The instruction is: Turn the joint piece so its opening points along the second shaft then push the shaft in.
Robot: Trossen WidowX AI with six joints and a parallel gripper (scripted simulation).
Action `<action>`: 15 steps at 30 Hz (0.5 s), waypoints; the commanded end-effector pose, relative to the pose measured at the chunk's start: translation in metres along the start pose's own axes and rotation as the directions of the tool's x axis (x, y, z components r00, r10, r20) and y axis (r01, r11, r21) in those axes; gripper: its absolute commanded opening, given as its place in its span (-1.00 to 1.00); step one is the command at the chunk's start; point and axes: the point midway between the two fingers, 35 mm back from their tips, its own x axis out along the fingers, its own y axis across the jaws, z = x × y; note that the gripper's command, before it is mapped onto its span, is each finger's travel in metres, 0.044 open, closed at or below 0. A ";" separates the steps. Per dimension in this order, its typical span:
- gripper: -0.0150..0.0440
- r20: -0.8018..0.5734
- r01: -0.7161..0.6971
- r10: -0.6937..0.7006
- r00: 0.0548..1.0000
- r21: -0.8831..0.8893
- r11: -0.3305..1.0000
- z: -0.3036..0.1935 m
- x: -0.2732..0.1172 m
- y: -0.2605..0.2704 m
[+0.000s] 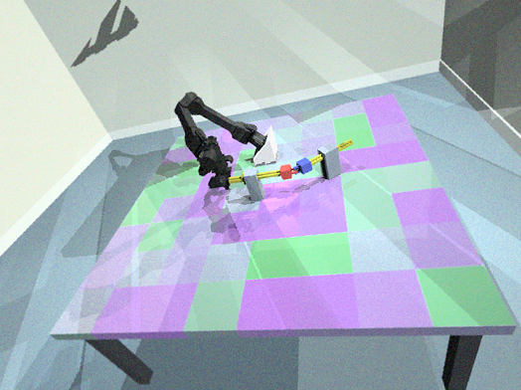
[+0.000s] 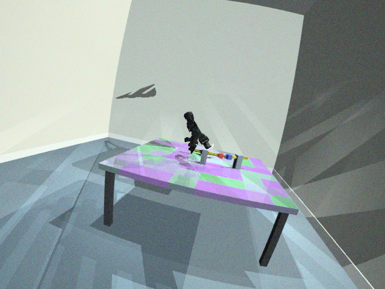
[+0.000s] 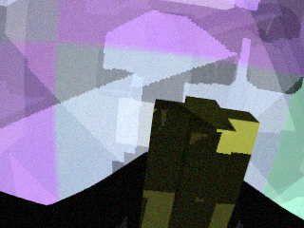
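Note:
My gripper [image 1: 226, 182] [image 2: 191, 150] is shut on the outer left end of the yellow second shaft [image 1: 268, 174] [image 2: 213, 153] [image 3: 236, 137]. The second shaft runs through the left grey block [image 1: 255, 189] [image 2: 203, 157]. Its collar sits close to that block's left face. Its right end meets the red joint piece [image 1: 286, 171] [image 2: 221, 155]; how deep it sits inside is hidden. The red piece is hinged to the blue piece [image 1: 304, 165] [image 2: 229, 156] on the yellow first shaft [image 1: 345, 145] [image 2: 245, 158], which passes through the right grey block [image 1: 332, 163] [image 2: 239, 162] at an angle. The red opening faces along the second shaft.
A white wedge-shaped stand [image 1: 267, 150] is at the arm's base, behind the second shaft. The black arm [image 1: 187, 102] [image 2: 188, 116] arches up from there and comes down left of the left block. Everything stands on the patchwork table [image 1: 298, 259] [image 2: 221, 180].

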 end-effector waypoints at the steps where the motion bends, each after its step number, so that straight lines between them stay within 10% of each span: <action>1: -0.49 -0.006 0.001 -0.001 1.000 -0.006 1.000 -0.006 0.001 0.000; 15: -0.26 0.000 0.001 -0.001 1.000 0.000 1.000 -0.001 0.000 0.000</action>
